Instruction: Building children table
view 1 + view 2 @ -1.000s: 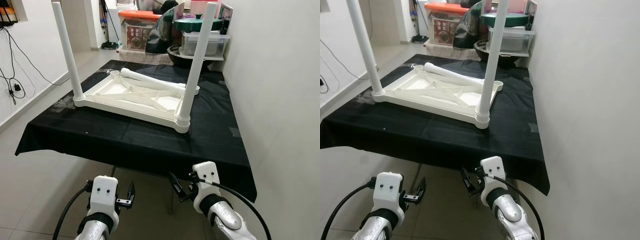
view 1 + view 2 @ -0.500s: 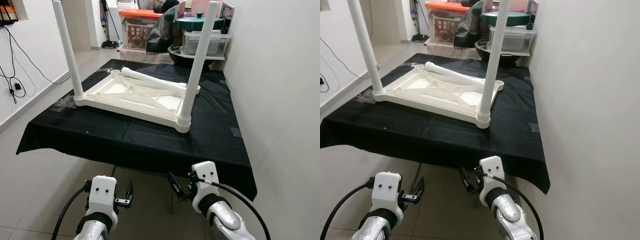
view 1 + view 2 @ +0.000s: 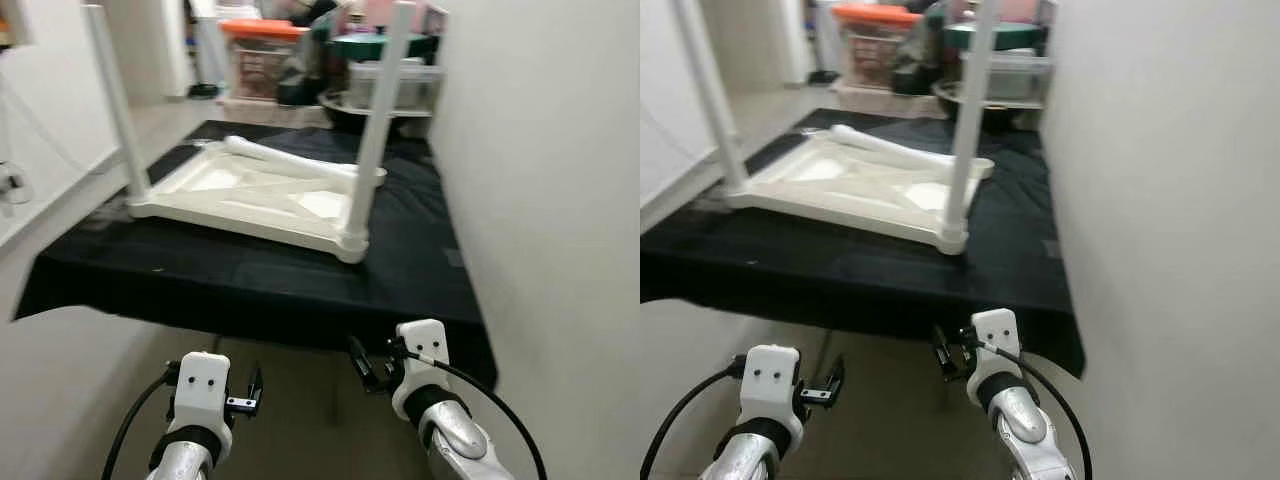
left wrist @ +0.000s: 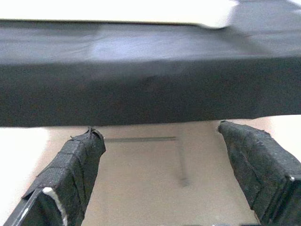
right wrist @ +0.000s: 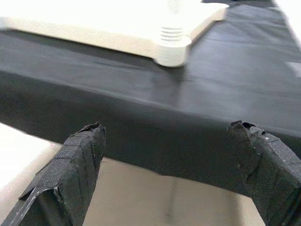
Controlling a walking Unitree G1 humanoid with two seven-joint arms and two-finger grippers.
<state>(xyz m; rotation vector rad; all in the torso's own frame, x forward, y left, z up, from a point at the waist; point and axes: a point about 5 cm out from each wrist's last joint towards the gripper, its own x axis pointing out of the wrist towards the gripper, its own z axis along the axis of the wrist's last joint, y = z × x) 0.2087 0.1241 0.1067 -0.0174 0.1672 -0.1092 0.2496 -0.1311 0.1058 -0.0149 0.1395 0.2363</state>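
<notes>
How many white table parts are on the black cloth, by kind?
Tabletop, upside down: 1
Legs standing in it: 2
Loose leg lying on it: 1
Total: 4

No text, brand, number or sign can be read anywhere; a dark printed label is seen on the front of the clear storage box with the orange lid (image 3: 262, 58) behind the black-draped table (image 3: 250, 280), but its print is blurred beyond reading, and no markings are made out on the white tabletop (image 3: 262, 196) lying upside down or on the wall
</notes>
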